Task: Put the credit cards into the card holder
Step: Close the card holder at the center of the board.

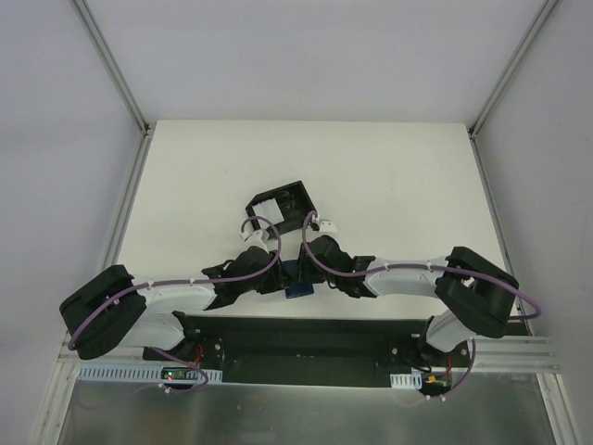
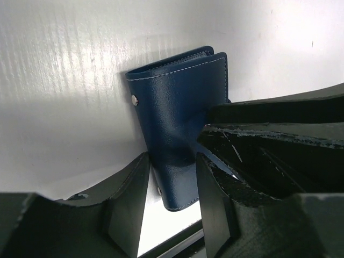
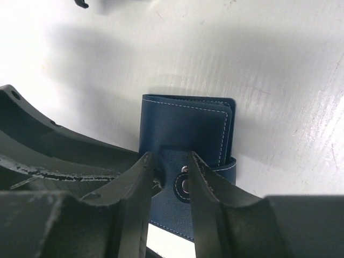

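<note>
Overhead, arms (image 1: 176, 295) hide most of card holder (image 1: 298, 291) from you; box interior too dim to read. One matte white table (image 1: 389, 167). One black open-topped plastic box (image 1: 283, 206), far centre. Left gripper (image 2: 172, 161) part-open astride holder's end, gap on one side. Right gripper (image 3: 169, 158) narrowly parted over snap strap (image 3: 180, 180); grip unclear. One folded, stitched, grained blue holder, near centre.
</note>
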{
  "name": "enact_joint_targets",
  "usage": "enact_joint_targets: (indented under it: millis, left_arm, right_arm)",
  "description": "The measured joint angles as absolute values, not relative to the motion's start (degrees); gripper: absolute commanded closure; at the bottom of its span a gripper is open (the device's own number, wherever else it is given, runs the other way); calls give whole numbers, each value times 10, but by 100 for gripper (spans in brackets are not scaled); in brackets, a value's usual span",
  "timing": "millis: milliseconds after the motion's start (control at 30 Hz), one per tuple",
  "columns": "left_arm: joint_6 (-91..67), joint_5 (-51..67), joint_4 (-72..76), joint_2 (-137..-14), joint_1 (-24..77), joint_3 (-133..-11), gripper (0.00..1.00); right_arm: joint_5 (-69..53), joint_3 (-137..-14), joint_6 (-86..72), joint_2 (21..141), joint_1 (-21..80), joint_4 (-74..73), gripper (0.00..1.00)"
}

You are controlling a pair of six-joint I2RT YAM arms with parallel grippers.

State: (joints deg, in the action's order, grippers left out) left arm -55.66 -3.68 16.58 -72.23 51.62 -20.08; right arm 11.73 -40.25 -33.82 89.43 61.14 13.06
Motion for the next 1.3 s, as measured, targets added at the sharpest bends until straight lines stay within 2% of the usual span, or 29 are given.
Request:
enact_joint_targets:
  millis: [233, 467, 633, 800, 1300]
  left_arm:
    - [-592, -51, 169, -723, 529, -196, 59]
    - [-586, -51, 167, -723, 529, -200, 54]
    - [-555, -52, 146, -722, 533, -216, 52]
    - [-528, -56, 121, -722, 533, -230, 53]
    - [-496, -63, 104, -761, 533, -263, 55]
  right_arm:
    - [115, -371, -321, 858, 617, 142, 60]
    - [124, -338, -296, 763, 617, 139, 59]
    - [144, -309, -291, 695, 608, 129, 68]
    - [135, -281, -295, 683, 575, 116, 81]
    - [51, -291, -299, 794, 567, 133, 86]
